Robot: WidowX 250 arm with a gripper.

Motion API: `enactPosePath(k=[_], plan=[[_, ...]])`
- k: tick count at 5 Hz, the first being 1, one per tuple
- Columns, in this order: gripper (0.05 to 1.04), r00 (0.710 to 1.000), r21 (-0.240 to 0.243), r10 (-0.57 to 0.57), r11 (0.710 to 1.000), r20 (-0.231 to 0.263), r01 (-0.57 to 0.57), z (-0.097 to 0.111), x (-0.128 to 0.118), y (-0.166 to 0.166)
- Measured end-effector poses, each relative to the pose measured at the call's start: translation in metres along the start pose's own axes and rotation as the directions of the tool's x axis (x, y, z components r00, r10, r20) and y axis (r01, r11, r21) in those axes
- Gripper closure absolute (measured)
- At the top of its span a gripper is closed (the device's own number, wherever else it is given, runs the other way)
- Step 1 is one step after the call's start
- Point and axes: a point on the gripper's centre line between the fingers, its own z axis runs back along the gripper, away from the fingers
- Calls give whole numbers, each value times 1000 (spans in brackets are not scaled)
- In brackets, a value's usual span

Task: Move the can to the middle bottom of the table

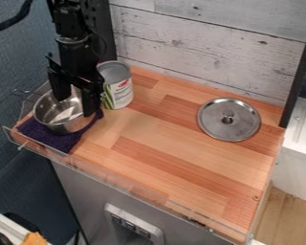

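We are judging this the pre-grasp step: our gripper (76, 106) is hanging open at the metal pot (61, 125), while the can (120, 86) is standing upright just beside, near the back wall (200, 45); next we are needing to straddle and grip the can

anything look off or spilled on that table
I see no spill or damage. The one oddity: the gripper is over the pot, though the can, upright behind it, is the one to be moved.
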Motion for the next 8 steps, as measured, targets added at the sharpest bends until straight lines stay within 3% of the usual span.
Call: enactPosePath(k=[1, 4, 5, 6, 7, 8], plan=[[82, 1000, -15, 1, 1000, -26, -1, -8, -1, -2], [82, 994, -51, 108, 993, -6, -109, 23, 61, 0], [82, 982, -53, 190, 980, -23, -191, 15, 84, 9], [82, 963, -56, 269, 961, -8, -269, 16, 102, 21], [82, 922, -86, 386, 918, -13, -386, 12, 112, 41], [82, 910, -115, 414, 903, -30, -414, 13, 114, 44]])
